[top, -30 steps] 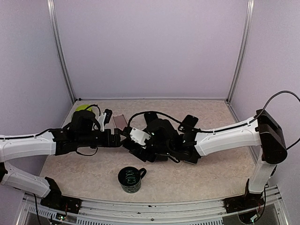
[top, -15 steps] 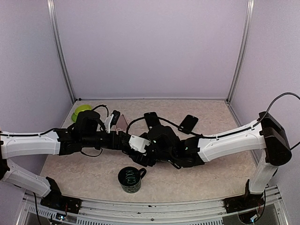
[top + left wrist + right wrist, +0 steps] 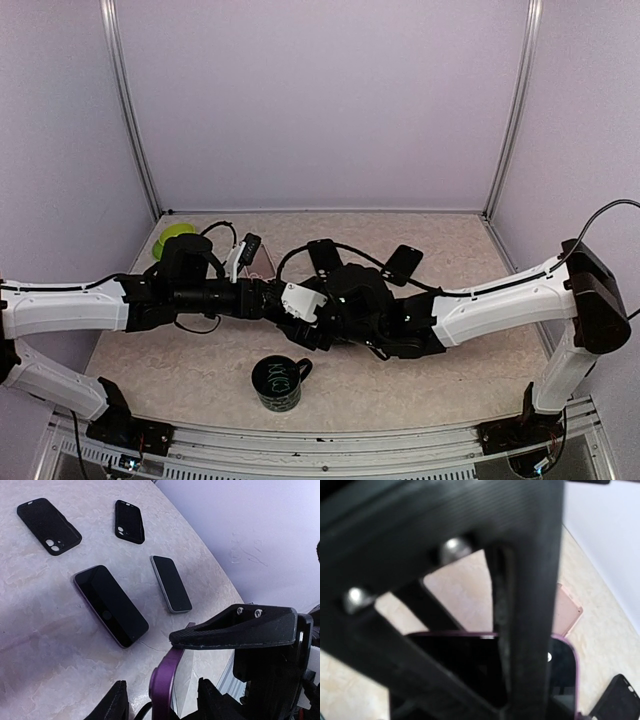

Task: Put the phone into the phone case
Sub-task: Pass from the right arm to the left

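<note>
In the middle of the table my two grippers meet. My right gripper (image 3: 300,325) is shut on the purple phone case (image 3: 161,680), and one of its black fingers (image 3: 235,627) presses the case's top edge. The right wrist view shows a black phone face (image 3: 465,665) framed by the purple rim (image 3: 568,651). That view is largely blocked by blurred black bars. My left gripper (image 3: 165,700) straddles the case edge-on. It is open, with a gap on each side between its fingers (image 3: 116,705) and the case.
On the table lie two bare phones (image 3: 111,605) (image 3: 171,583) and two black cases (image 3: 47,525) (image 3: 129,521). A pink case (image 3: 567,615) lies further back. A dark mug (image 3: 278,383) stands near the front edge, and a green object (image 3: 175,232) sits at the back left.
My left gripper has slid right to meet the right gripper, and its jaws have narrowed around the purple case. The right arm has shifted slightly and kept its grip.
</note>
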### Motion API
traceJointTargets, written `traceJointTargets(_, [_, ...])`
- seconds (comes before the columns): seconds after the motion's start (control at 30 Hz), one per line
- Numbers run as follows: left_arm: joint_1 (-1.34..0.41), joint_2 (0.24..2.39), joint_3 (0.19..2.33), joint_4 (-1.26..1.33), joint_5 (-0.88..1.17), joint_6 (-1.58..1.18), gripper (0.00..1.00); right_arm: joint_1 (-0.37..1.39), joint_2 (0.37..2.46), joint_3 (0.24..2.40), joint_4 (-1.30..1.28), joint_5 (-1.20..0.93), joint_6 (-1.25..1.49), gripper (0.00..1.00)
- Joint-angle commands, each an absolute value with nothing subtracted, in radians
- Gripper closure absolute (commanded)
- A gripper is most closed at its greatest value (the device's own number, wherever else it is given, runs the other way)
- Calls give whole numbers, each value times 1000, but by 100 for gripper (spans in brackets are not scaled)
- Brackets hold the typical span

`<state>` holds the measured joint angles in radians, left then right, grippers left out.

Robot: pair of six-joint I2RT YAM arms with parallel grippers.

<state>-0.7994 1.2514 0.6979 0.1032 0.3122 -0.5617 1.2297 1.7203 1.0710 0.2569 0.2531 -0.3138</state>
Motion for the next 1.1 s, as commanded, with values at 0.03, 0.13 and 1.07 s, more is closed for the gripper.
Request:
traceJointTargets(0.03, [-805, 1258, 700, 152, 349, -562, 63, 1240, 1679, 1058, 353, 278, -337, 58])
traceJointTargets(0.13, [-805, 1258, 695, 164, 355, -566, 71, 1240, 1680, 1052, 367, 282, -343, 58])
traceJointTargets(1.07, [-787, 1154, 673, 228, 238, -588, 100, 1183, 1582, 1019, 361, 291, -179, 0])
